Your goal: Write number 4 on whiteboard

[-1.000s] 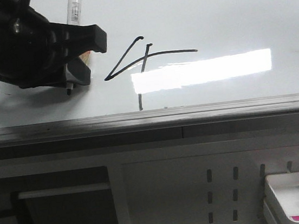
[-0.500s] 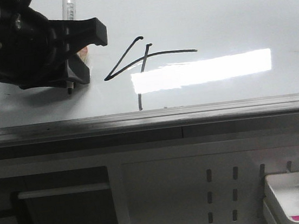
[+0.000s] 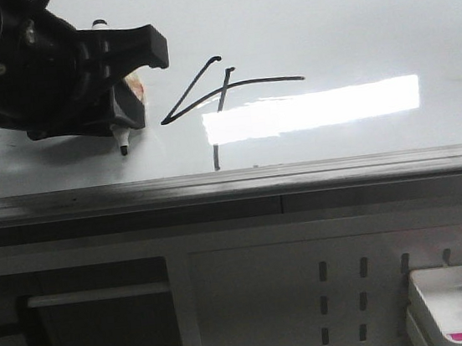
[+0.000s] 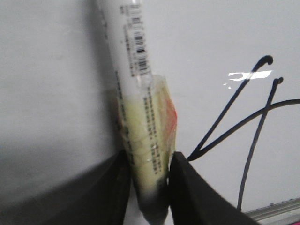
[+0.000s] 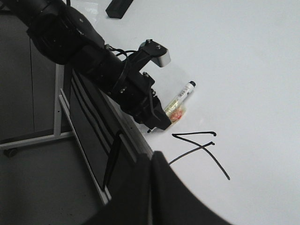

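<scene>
The number 4 [image 3: 220, 98] sits on the whiteboard [image 3: 347, 15], drawn in thin black strokes just at ten o'clock of the bright light reflection [image 3: 312, 109]. At nine o'clock from it, close beside its pointed corner, the left gripper [image 3: 126, 110] is clamped on a marker [image 3: 123, 142] whose dark tip pokes out below the fingers. The left wrist view adds what the front cannot — yellowish tape wrapped round the marker [image 4: 140, 140] and a barcode on its barrel. The right wrist view shows the marker [image 5: 180, 99] held aslant by the left gripper against the board beside the 4 [image 5: 199, 150]; the right gripper [image 5: 150, 187] appears only as a dark blurred shape — its opening cannot be told. At five o'clock, a white tray [image 3: 428, 301] holds coloured markers.
</scene>
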You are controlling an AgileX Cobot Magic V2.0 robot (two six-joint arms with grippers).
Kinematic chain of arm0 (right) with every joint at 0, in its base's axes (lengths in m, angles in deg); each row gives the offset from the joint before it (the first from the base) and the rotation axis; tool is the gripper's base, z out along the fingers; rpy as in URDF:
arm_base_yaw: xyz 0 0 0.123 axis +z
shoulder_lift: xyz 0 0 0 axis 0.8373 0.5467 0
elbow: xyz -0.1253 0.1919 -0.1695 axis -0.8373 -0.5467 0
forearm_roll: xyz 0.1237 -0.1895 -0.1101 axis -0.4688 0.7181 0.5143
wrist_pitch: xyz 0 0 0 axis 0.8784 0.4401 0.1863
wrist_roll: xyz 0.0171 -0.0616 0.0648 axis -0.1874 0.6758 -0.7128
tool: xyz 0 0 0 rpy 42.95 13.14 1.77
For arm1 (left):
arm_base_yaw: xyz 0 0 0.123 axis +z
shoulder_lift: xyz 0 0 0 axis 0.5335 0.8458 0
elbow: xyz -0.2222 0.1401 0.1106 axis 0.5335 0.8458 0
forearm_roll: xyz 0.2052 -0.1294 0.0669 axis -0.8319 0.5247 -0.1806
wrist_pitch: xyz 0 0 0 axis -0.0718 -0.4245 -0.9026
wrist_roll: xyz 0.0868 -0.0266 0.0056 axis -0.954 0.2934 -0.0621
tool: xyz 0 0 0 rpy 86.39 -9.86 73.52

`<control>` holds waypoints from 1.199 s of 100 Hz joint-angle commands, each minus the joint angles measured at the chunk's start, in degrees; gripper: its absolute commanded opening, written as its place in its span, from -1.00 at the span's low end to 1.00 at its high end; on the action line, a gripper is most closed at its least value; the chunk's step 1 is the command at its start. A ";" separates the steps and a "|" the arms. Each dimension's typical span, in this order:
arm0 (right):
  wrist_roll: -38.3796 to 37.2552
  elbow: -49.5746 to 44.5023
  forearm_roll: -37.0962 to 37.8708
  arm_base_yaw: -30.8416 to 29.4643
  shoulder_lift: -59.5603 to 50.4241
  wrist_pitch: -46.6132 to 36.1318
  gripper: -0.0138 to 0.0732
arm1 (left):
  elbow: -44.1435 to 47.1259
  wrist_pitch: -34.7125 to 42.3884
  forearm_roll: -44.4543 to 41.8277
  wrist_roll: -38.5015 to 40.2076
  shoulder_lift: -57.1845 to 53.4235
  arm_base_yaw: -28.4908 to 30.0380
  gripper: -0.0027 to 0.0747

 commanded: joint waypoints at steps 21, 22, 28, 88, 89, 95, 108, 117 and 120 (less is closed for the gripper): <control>-0.30 1.32 1.66 -0.06 0.16 -4.44 -0.80 | -0.57 4.59 0.70 0.51 0.35 0.77 -0.01; -0.30 1.32 1.66 -0.06 0.16 -4.44 -0.80 | -0.57 4.59 0.70 0.51 0.35 0.77 0.01; -0.30 1.32 1.66 -0.06 0.16 -4.44 -0.80 | -0.57 4.83 0.70 0.51 0.35 0.77 0.04; -0.30 1.32 3.90 -0.06 0.16 -5.22 -0.80 | -2.99 2.76 0.70 0.51 -4.28 0.66 0.73; -0.30 1.32 3.90 -0.06 0.16 -5.22 -0.80 | -2.99 2.76 0.70 0.51 -4.53 0.66 0.73; -0.30 1.32 3.90 -0.06 0.16 -5.50 -0.80 | -2.99 2.76 0.70 0.51 -6.85 0.41 0.73; -0.66 1.32 3.76 -0.06 0.16 -5.59 -0.80 | -2.99 2.29 0.60 -0.27 -12.44 0.03 0.73; -2.21 1.32 3.76 -0.06 0.01 -5.46 -0.80 | -2.44 1.84 0.60 -2.17 -17.22 0.03 0.73; -2.51 1.32 3.87 -0.06 -0.13 -5.30 -0.80 | -2.05 1.84 0.60 -3.28 -18.73 0.03 0.73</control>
